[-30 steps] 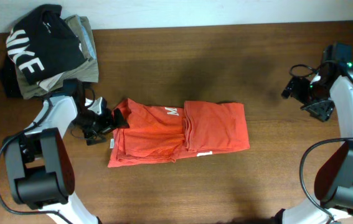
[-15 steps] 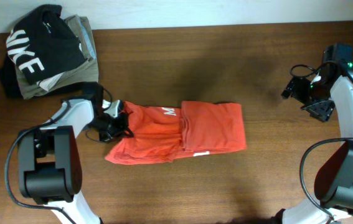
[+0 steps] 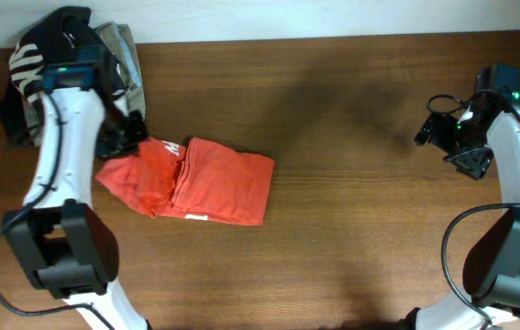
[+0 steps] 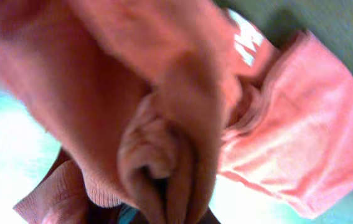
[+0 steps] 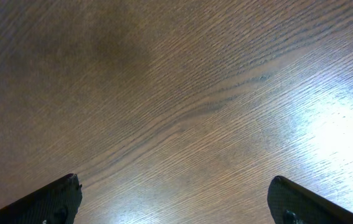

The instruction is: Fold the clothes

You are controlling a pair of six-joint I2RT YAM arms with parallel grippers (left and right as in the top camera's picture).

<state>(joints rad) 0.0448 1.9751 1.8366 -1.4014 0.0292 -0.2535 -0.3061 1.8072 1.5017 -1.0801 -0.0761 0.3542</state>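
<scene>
The folded red-orange soft-fabric T-shirt lies on the left half of the brown wooden bench, its left end pinched in the closed left gripper. Off to the right, the right gripper hangs wide open, empty; at the back-left corner a black white-lettered garment tops olive-grey folded garments.

Table top: dark brown wood, filling nearly the whole overhead frame, with the grain running left to right. A pale strip runs along the top edge of the frame, beyond the table's far edge; whether it is wall or floor cannot be told. A soft darker patch lies on the wood at upper centre. In the right wrist view the grain is fine and wavy and runs diagonally. Bright white glare sits at the right of that frame. In the left wrist view the surface is washed out pale at lower left.
</scene>
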